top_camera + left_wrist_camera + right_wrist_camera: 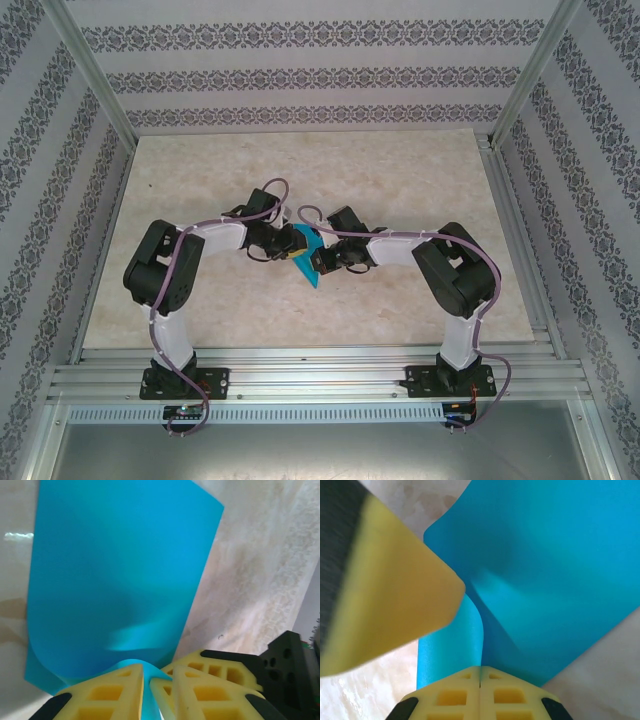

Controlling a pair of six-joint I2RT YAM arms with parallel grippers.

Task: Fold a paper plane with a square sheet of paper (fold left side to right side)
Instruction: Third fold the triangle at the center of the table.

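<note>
From above, both arms bend elbows outward and meet mid-table [400,180]. The left gripper [287,246] sits at 9 o'clock and the right gripper [328,262] at 3 o'clock of the square sheet of paper [312,264], which lies between them. With 2 grippers this close, pulling apart could tear it. In the left wrist view, the left gripper [148,679] is part open around the sheet's [115,580] near edge at 6 o'clock, and the paper bows upward. Pushing across unevenly would likely set a skewed crease. In the right wrist view, the right gripper [480,672] is pressed closed, seemingly pinching a curled edge of the sheet [550,580]. A left finger [385,595] looms at 10 o'clock, so the fingers could collide.
</note>
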